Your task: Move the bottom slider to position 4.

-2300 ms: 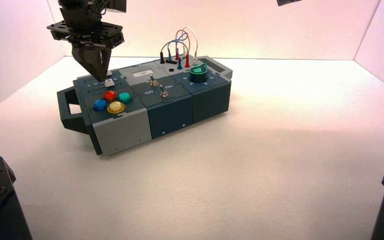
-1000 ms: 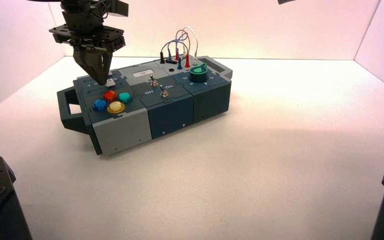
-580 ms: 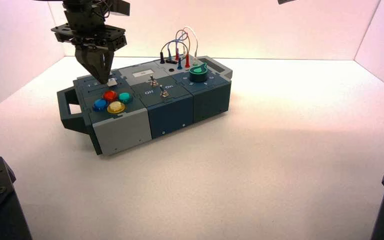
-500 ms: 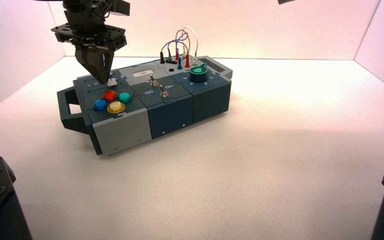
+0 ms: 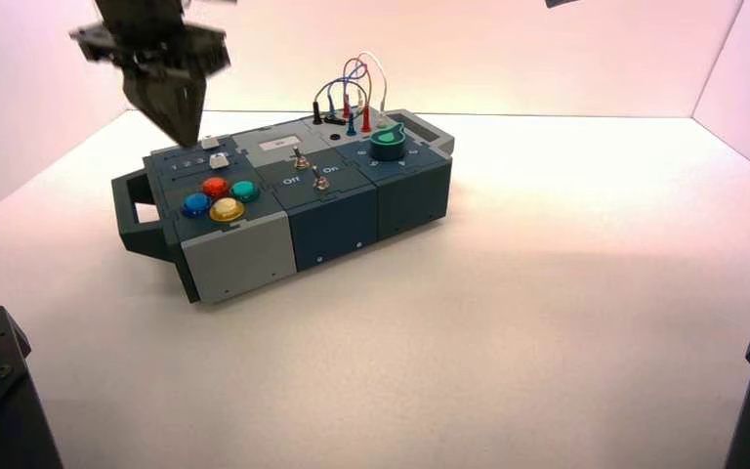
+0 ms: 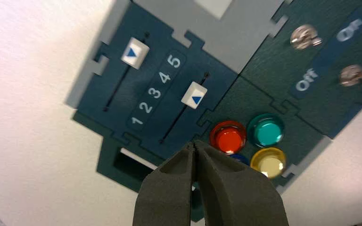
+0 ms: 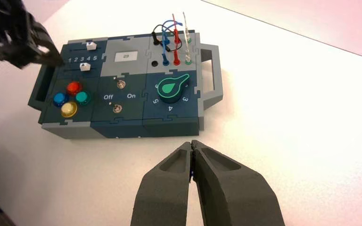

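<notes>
Left wrist view: left gripper (image 6: 193, 144), fingers clenched, withdrawn above box (image 6: 259, 89); bottom slider (image 6: 194, 95) level with position 4 (image 6: 164, 77), task seemingly complete; right gripper (image 7: 192, 144), clenched, idle before box.

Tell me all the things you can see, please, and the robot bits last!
sliders: two, white, far left of the box; bottom slider nearer the buttons
buttons: four, red, green, blue, yellow, near left
switches: two, silver, middle
display: one, pale, middle back
knob: one, green, right
wires: several, black, blue, red, white, right back
handles: two, dark left, grey right
left pincer: one, dark, above the sliders
right pincer: one, dark, before the box
</notes>
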Tool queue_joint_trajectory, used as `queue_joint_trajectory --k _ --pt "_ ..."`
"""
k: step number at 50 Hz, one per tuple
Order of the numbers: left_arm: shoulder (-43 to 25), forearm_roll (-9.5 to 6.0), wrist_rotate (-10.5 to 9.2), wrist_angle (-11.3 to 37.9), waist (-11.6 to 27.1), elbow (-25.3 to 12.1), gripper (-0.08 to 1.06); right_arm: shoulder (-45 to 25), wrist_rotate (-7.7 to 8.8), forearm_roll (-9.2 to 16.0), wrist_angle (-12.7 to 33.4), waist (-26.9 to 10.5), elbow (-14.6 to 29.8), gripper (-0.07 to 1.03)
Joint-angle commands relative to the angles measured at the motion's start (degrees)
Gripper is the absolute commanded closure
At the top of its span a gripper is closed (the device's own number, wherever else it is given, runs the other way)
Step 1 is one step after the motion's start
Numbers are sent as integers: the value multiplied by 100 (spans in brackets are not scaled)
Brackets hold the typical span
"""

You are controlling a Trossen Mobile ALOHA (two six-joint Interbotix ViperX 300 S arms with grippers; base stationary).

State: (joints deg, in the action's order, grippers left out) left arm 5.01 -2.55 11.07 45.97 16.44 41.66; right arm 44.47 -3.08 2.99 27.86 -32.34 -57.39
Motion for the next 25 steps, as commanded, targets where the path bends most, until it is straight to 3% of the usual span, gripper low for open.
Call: queue_joint_trajectory --k 1,12,25 --pt "413 -9 -18 44 35 -132 101 9 0 -9 -35 18 193 99" --pt "1301 -141 -114 123 35 -220 101 9 9 0 -18 18 193 99" --pt "2197 -167 -237 308 44 -185 101 9 9 0 18 26 202 99"
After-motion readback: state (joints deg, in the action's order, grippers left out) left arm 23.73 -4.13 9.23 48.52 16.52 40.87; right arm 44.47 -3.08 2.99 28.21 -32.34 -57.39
